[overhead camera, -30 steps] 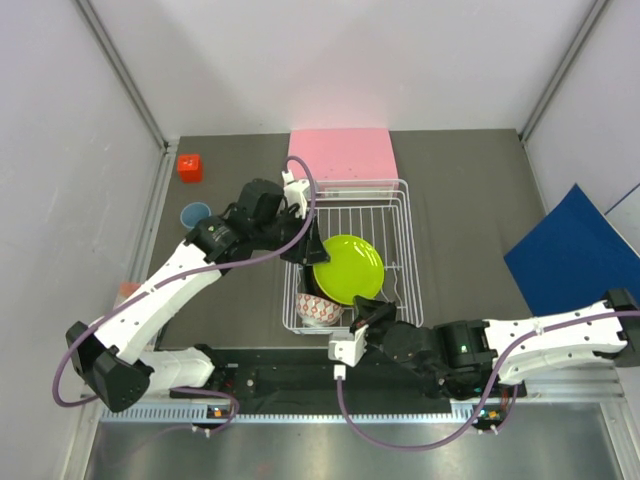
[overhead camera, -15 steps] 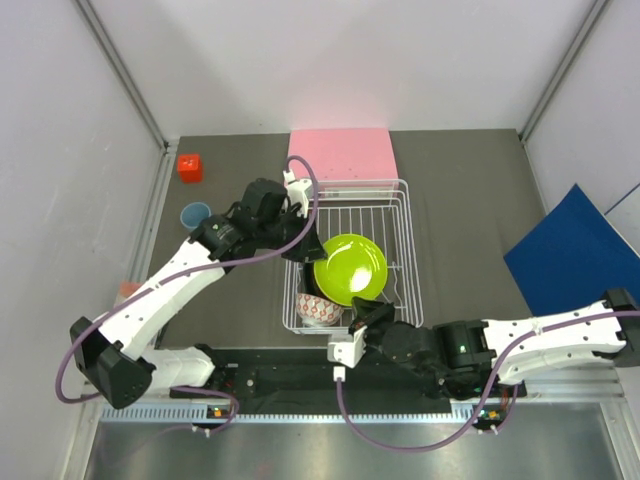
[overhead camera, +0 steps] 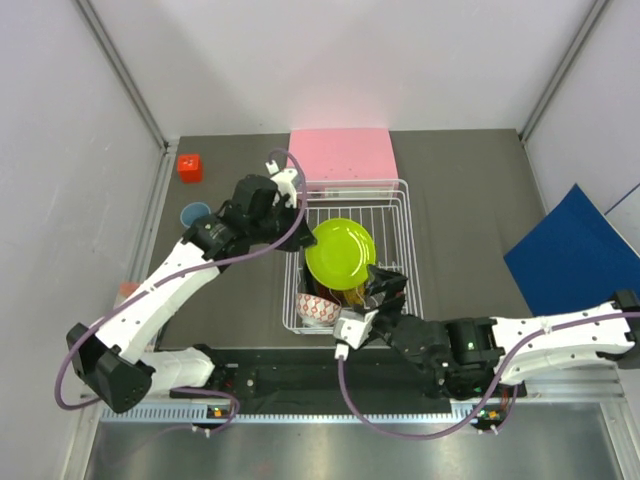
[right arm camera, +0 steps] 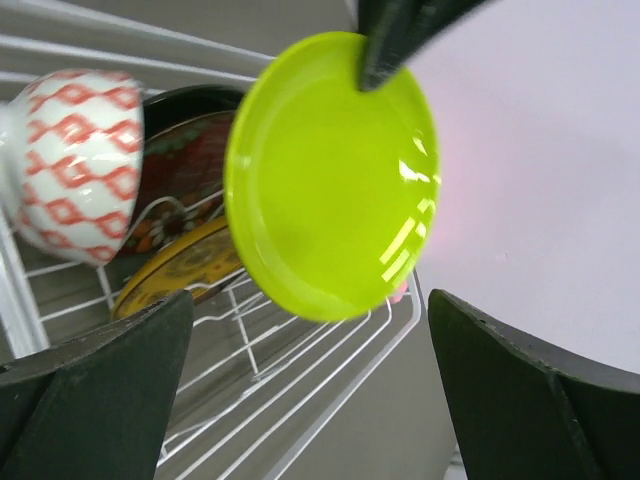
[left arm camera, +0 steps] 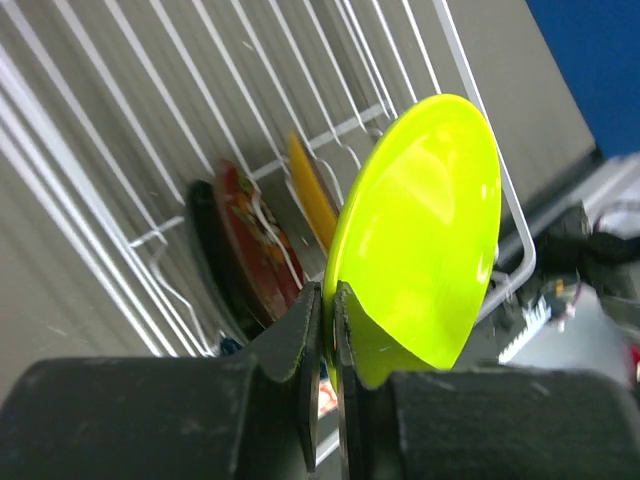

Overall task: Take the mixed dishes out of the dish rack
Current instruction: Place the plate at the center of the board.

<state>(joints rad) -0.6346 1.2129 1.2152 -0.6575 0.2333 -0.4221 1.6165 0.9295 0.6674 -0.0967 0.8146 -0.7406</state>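
Dark table (overhead camera: 470, 200) (rack (overhead camera: 392, 212), cup (overhead camera: 195, 214), cube (overhead camera: 190, 167), box (overhead camera: 340, 153))

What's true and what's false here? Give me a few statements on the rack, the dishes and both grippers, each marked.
The left gripper is shut on the rim of the lime green plate. True.
The right gripper clamps that plate. False: its jaws stand wide open.
The small patterned bowl sits in the dish rack. True.
The light blue cup is in the rack. False: it stands on the table, left of the rack.
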